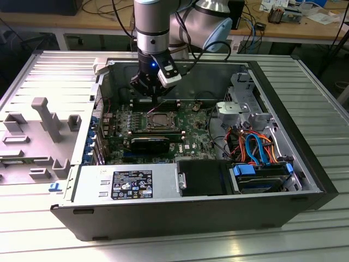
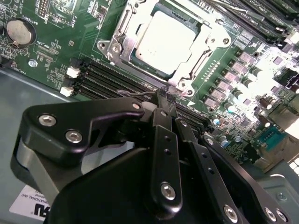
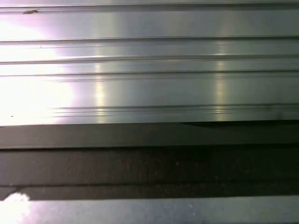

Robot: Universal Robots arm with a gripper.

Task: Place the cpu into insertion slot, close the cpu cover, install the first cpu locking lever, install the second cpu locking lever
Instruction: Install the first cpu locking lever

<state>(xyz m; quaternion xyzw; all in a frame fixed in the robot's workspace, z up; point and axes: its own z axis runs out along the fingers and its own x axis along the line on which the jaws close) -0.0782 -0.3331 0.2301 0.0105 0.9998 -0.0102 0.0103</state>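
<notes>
Already cpu (image 2: 163,42) seated in insertion slot (image 2: 140,63), cpu cover (image 2: 125,25) down; pincer (image 2: 163,99) pinched shut on locking lever (image 2: 133,92).

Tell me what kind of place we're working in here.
Probably an electronics or robotics lab: an open computer case sits on a ribbed metal table, with wooden workbenches behind carrying cables.
</notes>
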